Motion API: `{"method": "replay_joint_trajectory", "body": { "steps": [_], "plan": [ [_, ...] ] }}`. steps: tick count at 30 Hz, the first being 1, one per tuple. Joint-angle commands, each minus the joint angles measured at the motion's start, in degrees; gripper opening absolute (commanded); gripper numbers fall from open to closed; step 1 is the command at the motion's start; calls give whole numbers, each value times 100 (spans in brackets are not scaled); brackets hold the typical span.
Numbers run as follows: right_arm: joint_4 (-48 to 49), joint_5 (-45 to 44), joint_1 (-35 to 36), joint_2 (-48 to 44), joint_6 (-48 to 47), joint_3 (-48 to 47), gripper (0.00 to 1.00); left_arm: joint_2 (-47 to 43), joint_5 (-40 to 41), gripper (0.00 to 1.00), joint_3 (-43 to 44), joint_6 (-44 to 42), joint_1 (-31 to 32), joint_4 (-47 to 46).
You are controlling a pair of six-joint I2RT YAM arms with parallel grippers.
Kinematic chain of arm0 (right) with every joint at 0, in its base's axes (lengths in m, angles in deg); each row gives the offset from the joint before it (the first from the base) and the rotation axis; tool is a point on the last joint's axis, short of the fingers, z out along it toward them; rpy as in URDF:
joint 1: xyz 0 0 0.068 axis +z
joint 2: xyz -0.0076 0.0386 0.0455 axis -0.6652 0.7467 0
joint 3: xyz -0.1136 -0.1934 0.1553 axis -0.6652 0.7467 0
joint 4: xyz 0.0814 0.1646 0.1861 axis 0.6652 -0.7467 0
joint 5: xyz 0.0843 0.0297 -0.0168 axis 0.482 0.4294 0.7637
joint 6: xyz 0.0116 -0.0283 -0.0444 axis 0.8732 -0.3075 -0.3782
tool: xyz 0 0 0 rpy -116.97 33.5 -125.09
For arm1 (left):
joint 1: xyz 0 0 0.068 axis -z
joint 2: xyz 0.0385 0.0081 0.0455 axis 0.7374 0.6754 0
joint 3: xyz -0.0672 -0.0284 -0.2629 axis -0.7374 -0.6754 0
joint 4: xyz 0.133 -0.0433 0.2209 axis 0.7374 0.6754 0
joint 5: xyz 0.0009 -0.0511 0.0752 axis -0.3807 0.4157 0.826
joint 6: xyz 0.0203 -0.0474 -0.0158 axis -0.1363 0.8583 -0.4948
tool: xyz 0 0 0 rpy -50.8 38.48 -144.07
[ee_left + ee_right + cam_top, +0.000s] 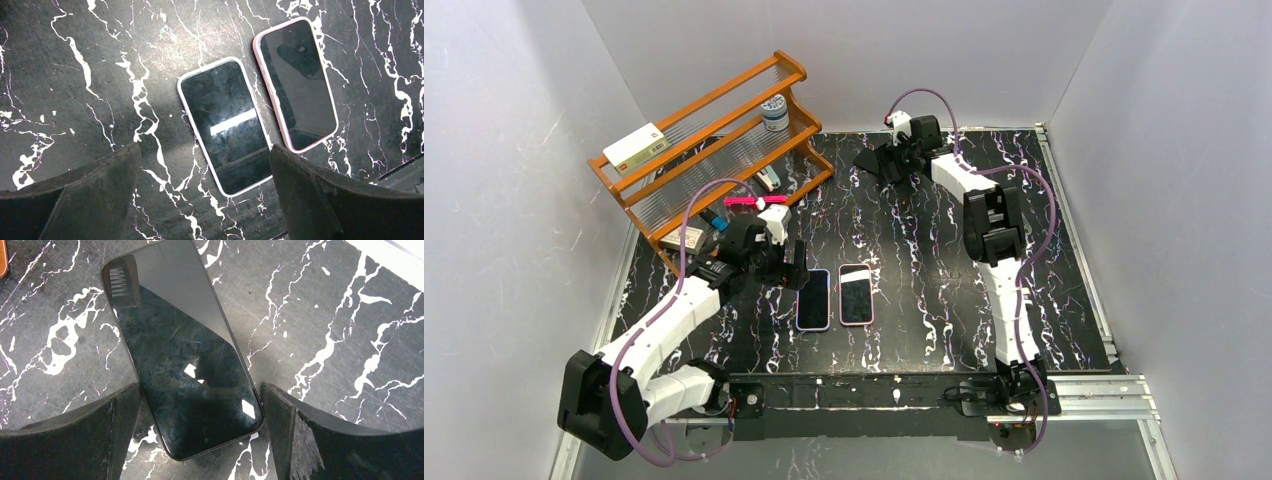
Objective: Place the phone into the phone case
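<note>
Right wrist: right hand (200, 405) released, straddling bare phone (180, 350) flat on desk (325, 315). Likely stiff, slick glass (thin edges), so pinch long sides mid-length; left hand (205, 160) released too.

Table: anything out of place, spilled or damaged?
Nothing spilled. Wooden rack sits skewed at the far left, and the black phone has a scuffed, smudged screen; no cracks visible.

No legible text, brand, number or sign found. Printed red-and-white label noted on the box (636, 146) atop the wooden rack (789, 70): too small to read. Blue-and-white print on the tin (774, 113) on a rack shelf: likewise illegible. Phone (180, 355) screen dark.
</note>
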Motion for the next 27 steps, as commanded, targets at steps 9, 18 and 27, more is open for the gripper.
{"method": "replay_joint_trajectory", "body": {
  "steps": [9, 18, 27],
  "plan": [
    [-117, -448, 179, -131, 183, 503, 75, 27, 125, 98, 183, -86, 30, 122],
    [361, -713, 229, -1742, 1354, 2774, 57, -125, 241, 98, 171, -98, 30, 134],
    [-380, -1538, 743, -2910, 2767, 4415, 55, -165, 136, 98, 179, -86, 30, 132]
  ]
}}
